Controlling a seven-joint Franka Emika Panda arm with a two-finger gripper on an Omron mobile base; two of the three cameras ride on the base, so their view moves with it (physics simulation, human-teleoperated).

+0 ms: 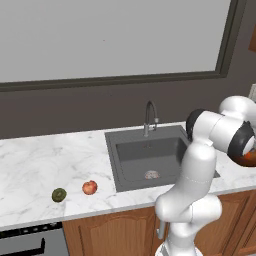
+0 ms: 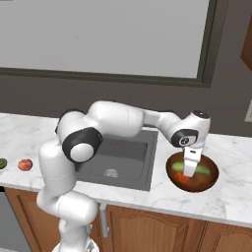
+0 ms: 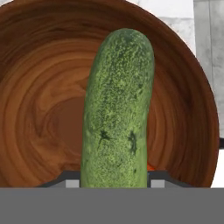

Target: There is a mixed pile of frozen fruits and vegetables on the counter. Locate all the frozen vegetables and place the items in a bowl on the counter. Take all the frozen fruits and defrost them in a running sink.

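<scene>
Cucumber (image 3: 118,109) is clamped in the tool (image 2: 189,173), jaws pinched on its sides near the middle, an end sticking out on each side over the bowl (image 3: 39,87). Right base view shows the tool pointing down into the bowl, cucumber (image 2: 201,169) low inside the rim. Whether it touches the bowl floor I can't tell.

Why it's held this way: a grip across the narrow width suits a long, finger-shaped item, and centring it over the bowl's middle means it should land inside and not roll off the rim (bowl is broader than the cucumber is long, so plenty of margin).

Carrot (image 2: 181,178) looks already in the bowl, an orange patch under the tool; an orange sliver peeks past the cucumber in the hand view too.

Bowl (image 2: 211,181) sits on the worktop (image 2: 231,152) just right of the sink (image 2: 128,162), handy for both drop points.

Apple (image 1: 90,187) and the dark green round fruit (image 1: 59,195) lie close together on the worktop left of the sink (image 1: 150,155), near the front edge. Faucet (image 1: 150,117) stands at the back rim; no water visible.

My read: vegetable half nearly done, needs only a release. Fruit half not started.
</scene>
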